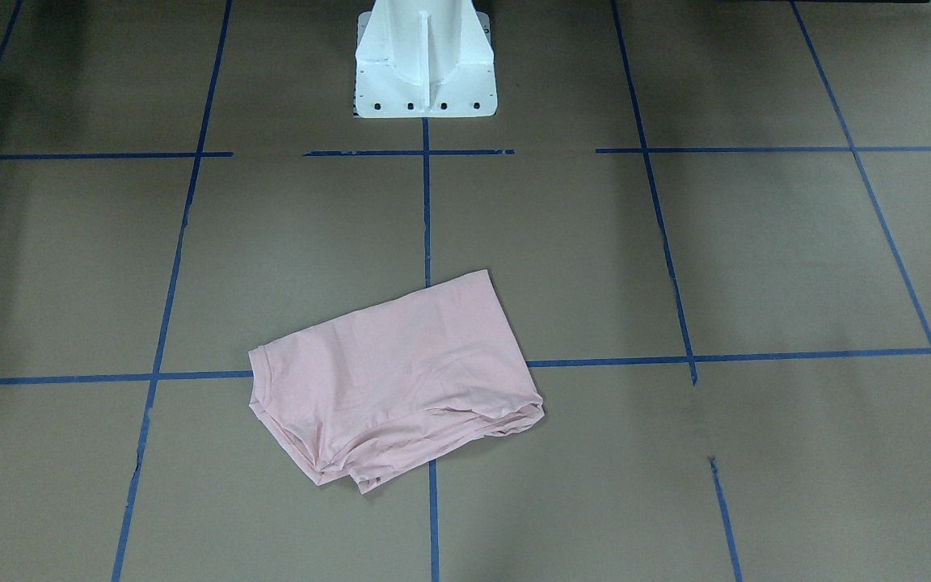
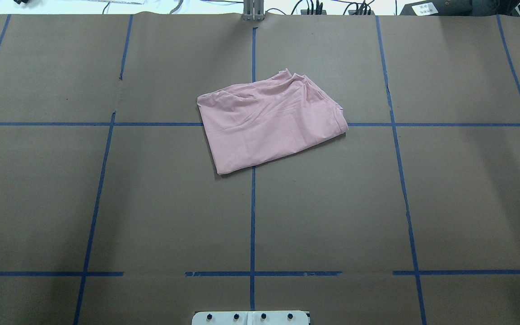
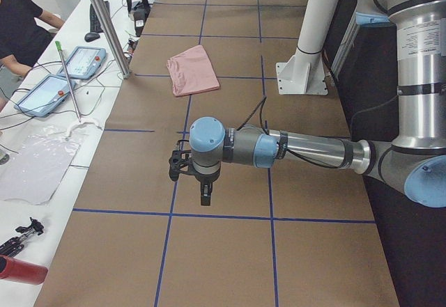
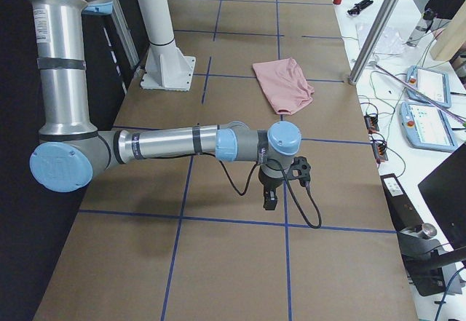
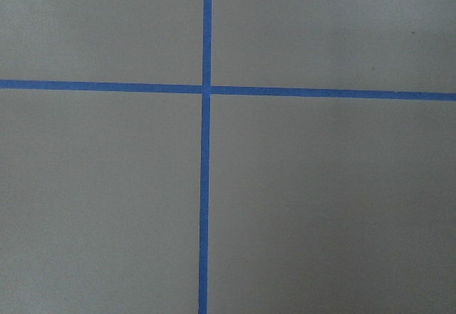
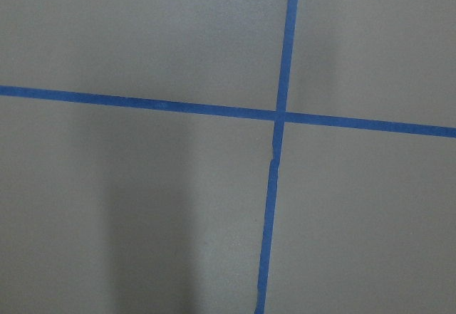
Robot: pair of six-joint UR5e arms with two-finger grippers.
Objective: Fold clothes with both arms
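Soft, even light leaves faint broad shadows on the brown table (image 2: 332,203); every view is fairly sharp.

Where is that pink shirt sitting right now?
In the overhead view the folded pink T-shirt lies mid-table over a crossing of blue tape lines, on the far side from the white pedestal base, reaching a little more to the robot's right.

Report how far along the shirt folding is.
Done, by the look: the T-shirt lies folded into a compact pad, plain pink side up, mid-table. In hand: nothing; the left arm and right arm hang over bare table, well clear of it. Left, perhaps: the side farthest from the robot is rumpled with uneven layers, so a tidy-up could follow.
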